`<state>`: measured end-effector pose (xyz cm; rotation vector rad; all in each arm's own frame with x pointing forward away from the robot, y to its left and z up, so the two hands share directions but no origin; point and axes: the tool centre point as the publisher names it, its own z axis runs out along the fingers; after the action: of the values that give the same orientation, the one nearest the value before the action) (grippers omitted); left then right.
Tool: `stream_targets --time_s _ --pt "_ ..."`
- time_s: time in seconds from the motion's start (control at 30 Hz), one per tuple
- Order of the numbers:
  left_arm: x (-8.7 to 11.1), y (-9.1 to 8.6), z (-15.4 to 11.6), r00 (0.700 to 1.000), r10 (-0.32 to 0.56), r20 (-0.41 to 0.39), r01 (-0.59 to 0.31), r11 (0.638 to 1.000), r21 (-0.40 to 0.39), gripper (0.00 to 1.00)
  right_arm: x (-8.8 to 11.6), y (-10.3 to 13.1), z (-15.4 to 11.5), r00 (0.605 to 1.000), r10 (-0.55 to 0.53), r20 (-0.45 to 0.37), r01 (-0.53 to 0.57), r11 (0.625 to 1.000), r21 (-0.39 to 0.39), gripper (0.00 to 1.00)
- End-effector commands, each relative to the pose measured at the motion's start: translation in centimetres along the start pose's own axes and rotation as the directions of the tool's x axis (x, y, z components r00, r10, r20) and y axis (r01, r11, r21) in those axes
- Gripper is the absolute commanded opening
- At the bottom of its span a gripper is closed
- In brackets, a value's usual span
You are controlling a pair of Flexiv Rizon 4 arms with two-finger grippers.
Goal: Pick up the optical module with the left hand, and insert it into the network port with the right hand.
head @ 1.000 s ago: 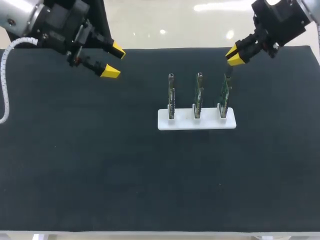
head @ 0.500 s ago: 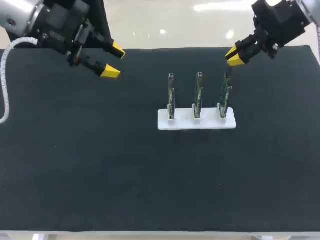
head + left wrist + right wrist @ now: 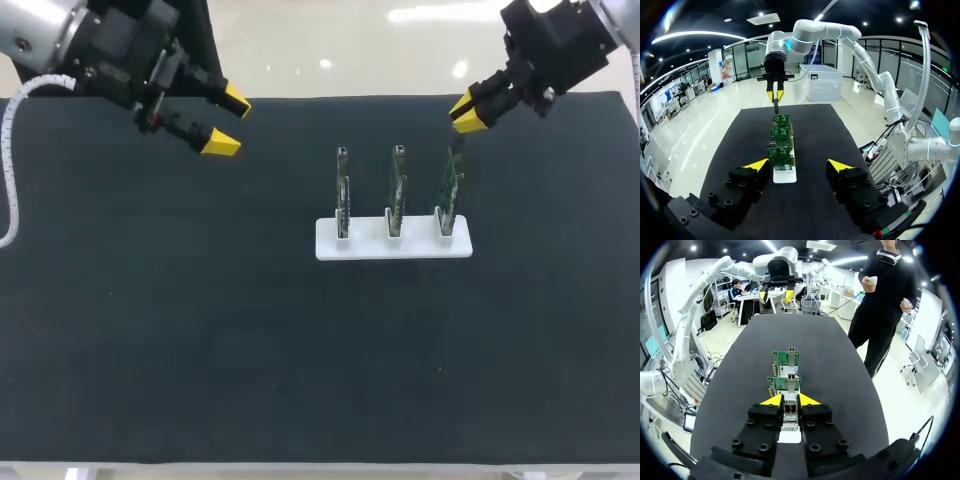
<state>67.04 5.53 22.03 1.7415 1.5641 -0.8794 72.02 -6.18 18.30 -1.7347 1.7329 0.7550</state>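
Note:
Three green circuit boards stand upright in a white holder (image 3: 330, 246) at mid-table. My right gripper (image 3: 465, 112) hangs just above the right-hand board (image 3: 449, 190), shut on a slim dark optical module (image 3: 457, 142) that points down at the board's top. In the right wrist view the module (image 3: 788, 412) sits between the nearly closed fingers of the right gripper (image 3: 786, 400), over the row of boards. The left wrist view shows the module (image 3: 776, 106) hanging from the right gripper (image 3: 775, 95) above the farthest board. My left gripper (image 3: 228, 121) is open and empty at the far left.
The black mat (image 3: 200, 330) covers the whole table. The left board (image 3: 342, 195) and middle board (image 3: 397, 195) each carry a metal port at the top. The left gripper (image 3: 798, 165) faces the holder (image 3: 785, 176) from a distance.
The right gripper with the module has barely moved. The left arm has not moved.

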Motion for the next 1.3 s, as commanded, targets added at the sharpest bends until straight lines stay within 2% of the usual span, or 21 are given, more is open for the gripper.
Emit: stream_targets --time_s 0.03,0.93,1.03,1.1,1.3 --pt "0.0 0.1 0.0 1.0 -0.001 -0.003 0.001 1.0 0.002 1.0 -0.1 0.0 0.0 1.0 0.002 -0.001 -0.002 1.0 -0.002 0.0" --pt "0.0 0.1 0.0 1.0 -0.001 -0.003 0.001 1.0 0.002 1.0 0.8 -0.1 0.9 1.0 0.001 0.016 -0.001 1.0 0.006 0.0" --pt "0.0 0.1 0.0 1.0 -0.001 -0.003 0.001 1.0 0.002 1.0 0.8 -0.1 1.0 0.999 0.022 0.04 -0.023 1.0 0.018 0.0" --pt "0.0 0.1 0.0 1.0 -0.001 -0.003 0.001 1.0 0.002 1.0 0.6 -0.1 0.8 0.999 0.016 0.032 -0.017 1.0 0.019 1.0" --pt "0.0 0.1 0.0 1.0 -0.001 -0.003 0.001 1.0 0.002 1.0 -0.4 0.0 -0.1 0.999 0.025 0.02 -0.026 1.0 0.014 1.0"
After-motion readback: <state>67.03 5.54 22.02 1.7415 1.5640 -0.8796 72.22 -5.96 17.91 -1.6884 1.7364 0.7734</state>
